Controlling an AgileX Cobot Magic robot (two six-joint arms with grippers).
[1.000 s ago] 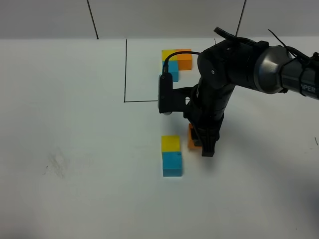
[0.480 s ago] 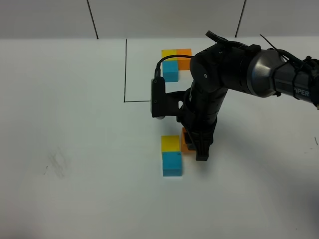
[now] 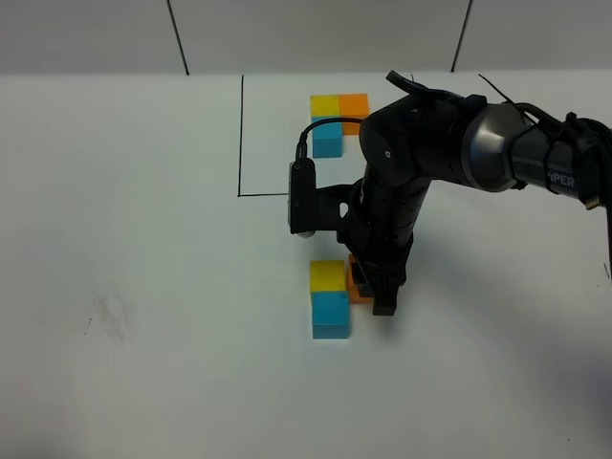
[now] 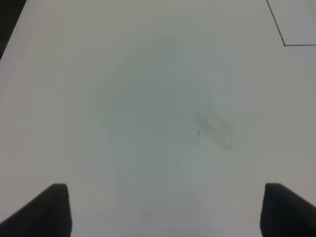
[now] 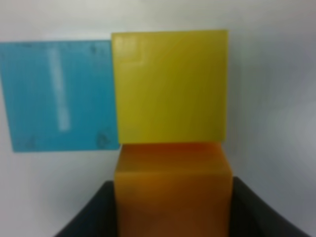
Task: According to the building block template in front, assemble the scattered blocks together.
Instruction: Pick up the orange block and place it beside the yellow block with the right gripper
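Observation:
The building block template (image 3: 330, 120) lies at the back: joined yellow, orange and cyan-blue cubes inside a thin black drawn rectangle (image 3: 241, 143). In front, the loose yellow cube (image 3: 327, 274) and the cyan-blue cube (image 3: 331, 314) sit joined in a column. My right gripper (image 3: 376, 287) is shut on the orange cube (image 3: 356, 287) and holds it against the yellow cube's right side. In the right wrist view the orange cube (image 5: 173, 187) touches the yellow cube (image 5: 170, 86), with the cyan-blue cube (image 5: 59, 94) beside it. My left gripper (image 4: 168, 212) is open and empty over bare table.
A faint grey smudge (image 3: 107, 314) marks the white table at the front left; it also shows in the left wrist view (image 4: 213, 129). A corner of the drawn rectangle (image 4: 285, 44) shows there too. The right arm's body (image 3: 430, 143) hangs over the template's right side.
My right gripper has moved left with the orange cube, from a gap beside the yellow cube to touching it. The yellow and cyan-blue cubes have not moved.

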